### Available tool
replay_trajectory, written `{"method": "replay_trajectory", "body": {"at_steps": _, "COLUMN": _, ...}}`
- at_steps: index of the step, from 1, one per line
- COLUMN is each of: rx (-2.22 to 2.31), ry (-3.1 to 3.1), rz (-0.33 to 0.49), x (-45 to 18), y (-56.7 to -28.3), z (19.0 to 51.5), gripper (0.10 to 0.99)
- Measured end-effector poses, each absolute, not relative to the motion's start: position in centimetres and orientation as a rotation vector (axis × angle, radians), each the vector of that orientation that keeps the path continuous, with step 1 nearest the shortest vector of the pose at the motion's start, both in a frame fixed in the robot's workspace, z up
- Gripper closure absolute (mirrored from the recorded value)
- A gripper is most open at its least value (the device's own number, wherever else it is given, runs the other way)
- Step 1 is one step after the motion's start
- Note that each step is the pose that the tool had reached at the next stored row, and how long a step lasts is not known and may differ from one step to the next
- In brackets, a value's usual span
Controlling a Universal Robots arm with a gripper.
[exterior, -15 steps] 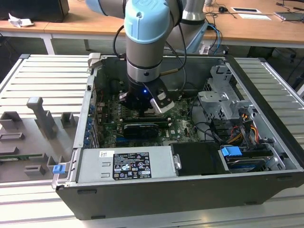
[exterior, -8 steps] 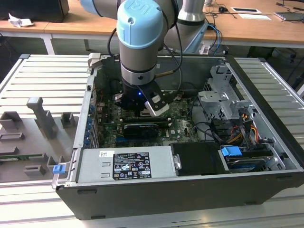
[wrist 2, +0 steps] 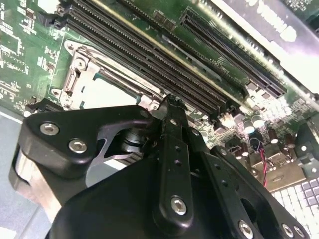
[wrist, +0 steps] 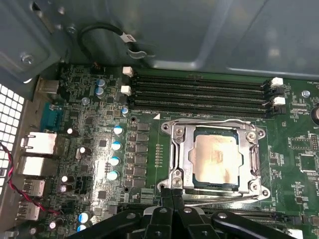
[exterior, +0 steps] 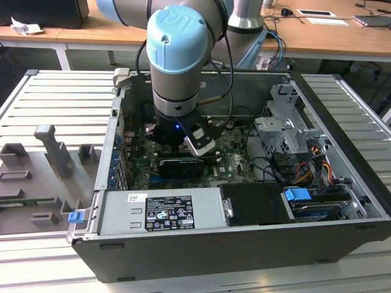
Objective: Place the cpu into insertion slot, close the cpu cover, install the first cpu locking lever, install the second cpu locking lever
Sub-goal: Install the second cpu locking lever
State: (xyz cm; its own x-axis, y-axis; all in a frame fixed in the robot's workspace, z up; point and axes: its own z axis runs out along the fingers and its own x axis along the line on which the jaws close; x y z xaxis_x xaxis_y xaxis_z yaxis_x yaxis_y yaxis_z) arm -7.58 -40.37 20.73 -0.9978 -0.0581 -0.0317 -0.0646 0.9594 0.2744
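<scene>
In the exterior view the arm reaches into the case; in the first wrist view the cpu sits under the cpu cover, gripper clenched beside a lever, best pressed gently

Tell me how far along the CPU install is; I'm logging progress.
Done: the small pale silver-beige square cpu sits in the square black insertion slot, and the thin silver-grey metal-frame cpu cover lies flat over it. In hand: the black gripper, shut, is at the socket's edge beside a thin wire locking lever. Left: I cannot tell whether either lever is latched.
</scene>
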Motion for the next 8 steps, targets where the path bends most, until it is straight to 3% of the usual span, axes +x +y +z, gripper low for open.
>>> {"method": "replay_trajectory", "body": {"at_steps": 8, "rx": -0.104, "ry": 3.077, "rz": 0.497, "x": -7.66, "y": -40.59, "z": 19.71, "gripper": 0.98}}
